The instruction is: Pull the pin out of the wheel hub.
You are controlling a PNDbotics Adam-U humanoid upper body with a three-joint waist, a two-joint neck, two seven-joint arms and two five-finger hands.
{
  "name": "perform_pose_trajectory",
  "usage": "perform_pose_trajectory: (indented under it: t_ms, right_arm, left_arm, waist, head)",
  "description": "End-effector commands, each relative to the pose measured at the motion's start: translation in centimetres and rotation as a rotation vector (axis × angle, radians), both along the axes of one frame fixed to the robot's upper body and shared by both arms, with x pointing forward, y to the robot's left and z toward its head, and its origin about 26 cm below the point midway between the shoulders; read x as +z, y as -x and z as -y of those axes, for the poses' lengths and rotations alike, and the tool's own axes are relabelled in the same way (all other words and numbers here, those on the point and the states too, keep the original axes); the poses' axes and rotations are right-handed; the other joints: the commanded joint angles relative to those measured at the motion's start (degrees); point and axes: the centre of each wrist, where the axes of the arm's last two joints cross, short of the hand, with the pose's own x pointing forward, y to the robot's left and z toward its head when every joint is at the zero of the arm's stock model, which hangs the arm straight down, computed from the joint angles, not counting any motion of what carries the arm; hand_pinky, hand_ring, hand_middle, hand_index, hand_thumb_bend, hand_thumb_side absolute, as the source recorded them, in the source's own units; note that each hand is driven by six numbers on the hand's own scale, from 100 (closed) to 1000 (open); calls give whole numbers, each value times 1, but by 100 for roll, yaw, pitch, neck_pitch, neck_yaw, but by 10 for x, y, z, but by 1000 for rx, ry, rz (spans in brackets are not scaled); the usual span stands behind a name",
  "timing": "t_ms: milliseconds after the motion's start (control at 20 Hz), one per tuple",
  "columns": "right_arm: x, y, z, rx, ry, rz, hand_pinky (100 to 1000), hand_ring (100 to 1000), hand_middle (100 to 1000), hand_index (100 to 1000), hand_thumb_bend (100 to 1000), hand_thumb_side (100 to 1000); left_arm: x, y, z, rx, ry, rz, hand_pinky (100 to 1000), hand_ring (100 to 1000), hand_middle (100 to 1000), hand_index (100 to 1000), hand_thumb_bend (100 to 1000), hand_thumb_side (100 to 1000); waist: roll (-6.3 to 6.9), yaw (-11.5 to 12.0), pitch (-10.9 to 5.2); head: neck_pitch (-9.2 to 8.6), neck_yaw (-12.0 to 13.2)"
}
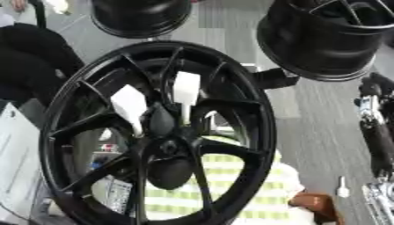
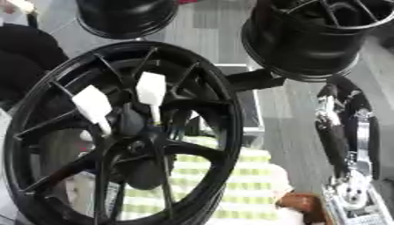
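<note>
A black spoked wheel hub [image 1: 231, 105] stands upright and fills the left and middle of both views. Two white pins stick out of its centre. One pin [image 1: 186, 89] points up with a thin stem running down to the hub's middle. The other pin [image 1: 129, 104] leans to the upper left beside it. My right arm [image 2: 337, 136], black with silver parts, hangs along the right edge, apart from the wheel. Nothing of mine touches either pin. I cannot make out my right hand's fingers. My left hand shows in neither view.
Two more black wheel rims, one [image 1: 142, 15] at the top middle and one [image 1: 331, 37] at the top right. Behind the spokes a green-and-white checked cloth [image 1: 231, 184]. A small white piece [image 1: 342, 188] lies on the grey floor, lower right.
</note>
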Motion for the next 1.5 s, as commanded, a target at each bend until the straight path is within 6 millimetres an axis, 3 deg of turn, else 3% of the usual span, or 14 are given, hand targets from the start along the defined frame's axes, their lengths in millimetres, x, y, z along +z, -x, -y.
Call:
perform_pose_trajectory:
  t_ms: [50,350,650,750,850,900,1000,1500]
  right_arm:
    - [7,1,6,-15,33,27,775,838,780,842,100,665]
    - [8,1,6,-15,36,31,775,838,779,842,100,664]
    - [9,0,6,-15,33,40,775,837,779,842,100,664]
    - [9,0,6,-16,32,41,774,837,779,842,100,664]
    - [9,0,6,-17,31,42,774,837,778,842,100,665]
    - [9,0,6,-17,30,42,774,837,778,841,100,665]
    - [9,-1,6,-18,29,42,774,837,778,841,100,665]
    - [10,-1,6,-21,28,45,774,836,778,841,100,665]
  left_arm:
    - [16,12,-34,129,40,86,600,485,343,473,100,108]
    - [-2,9,-58,255,41,75,600,492,353,484,100,100]
    - [-25,0,-70,330,-14,-12,618,525,398,530,100,100]
    - [-31,-2,-73,352,-36,-50,662,578,468,597,142,100]
    - [-36,-3,-76,372,-54,-94,725,676,601,695,194,100]
    - [-37,-3,-78,380,-58,-113,764,747,696,758,225,163]
    - [-39,-3,-80,389,-60,-130,795,786,738,767,239,182]
    - [-45,1,-88,404,-50,-162,795,785,742,782,230,235]
  waist:
    - [13,7,-101]
    - [-17,-6,-97]
    - [-40,-35,-88]
    - [-42,-42,-82]
    - [-40,-45,-78]
    - [-39,-45,-76]
    - [-39,-43,-75]
    - [-35,-23,-86]
  head:
    - [14,-22]
    - [-12,4]
    - [-51,36]
    - [-54,44]
    - [-49,47]
    - [-48,46]
    - [-45,39]
    - [-104,20]
